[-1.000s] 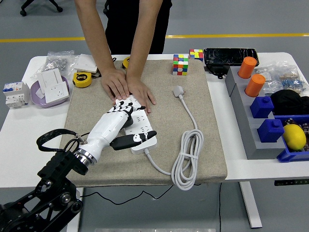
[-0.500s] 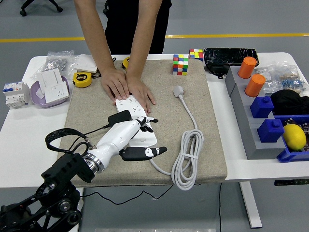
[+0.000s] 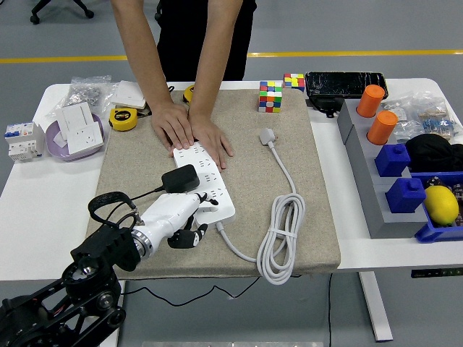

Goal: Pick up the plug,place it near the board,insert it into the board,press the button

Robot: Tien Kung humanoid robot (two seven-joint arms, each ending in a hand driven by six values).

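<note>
My left hand [image 3: 179, 225] hangs loosely curled and empty beside the power strip [image 3: 205, 181], the black plug [image 3: 180, 178] already seated in it; a person's hands [image 3: 189, 130] steady the far end. Next, I judge: press the button.

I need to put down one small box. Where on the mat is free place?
Free: the mat left of the power strip, and its right strip between the white cable and the grey bins. Crowded: around the person's hands.
</note>
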